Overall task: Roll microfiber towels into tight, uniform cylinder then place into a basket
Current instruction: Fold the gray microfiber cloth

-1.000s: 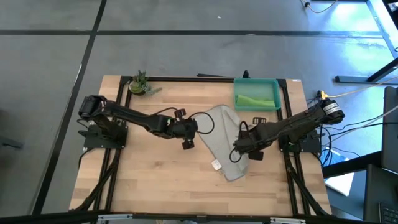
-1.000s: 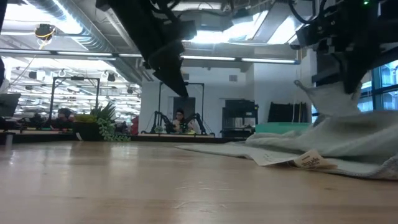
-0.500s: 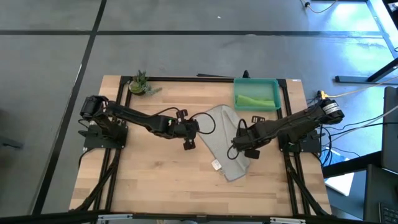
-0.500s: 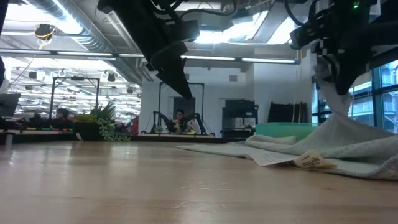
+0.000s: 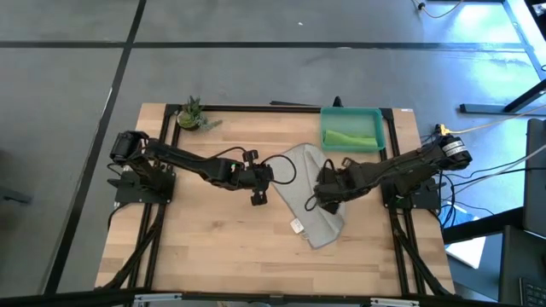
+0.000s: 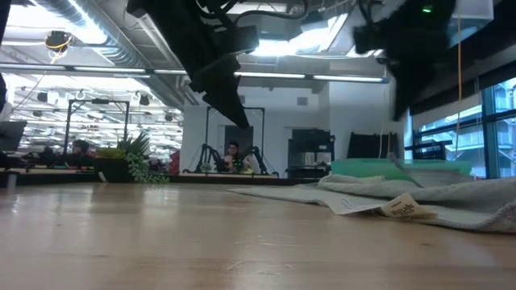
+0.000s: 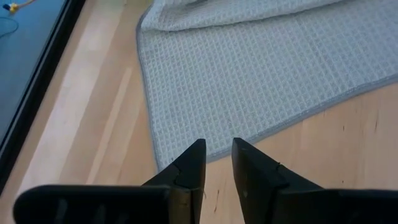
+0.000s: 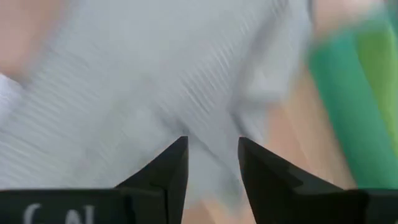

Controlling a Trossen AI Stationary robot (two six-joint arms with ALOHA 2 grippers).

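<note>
From above, I saw the grey towel lying spread at the table's middle. My right gripper hovered over it, fingers parted and empty. My left gripper waited at its edge, fingers slightly apart, empty. The green towel lay in the basket.

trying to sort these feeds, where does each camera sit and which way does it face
High: above, looking straight down at table, both arms, basket.
Low: at tabletop height, looking level across the grey towel into the room; arms overhead.
Left wrist: on left arm, facing towel past left hand.
Right wrist: on right arm, past right hand, blurred.
All four share the grey towel.
</note>
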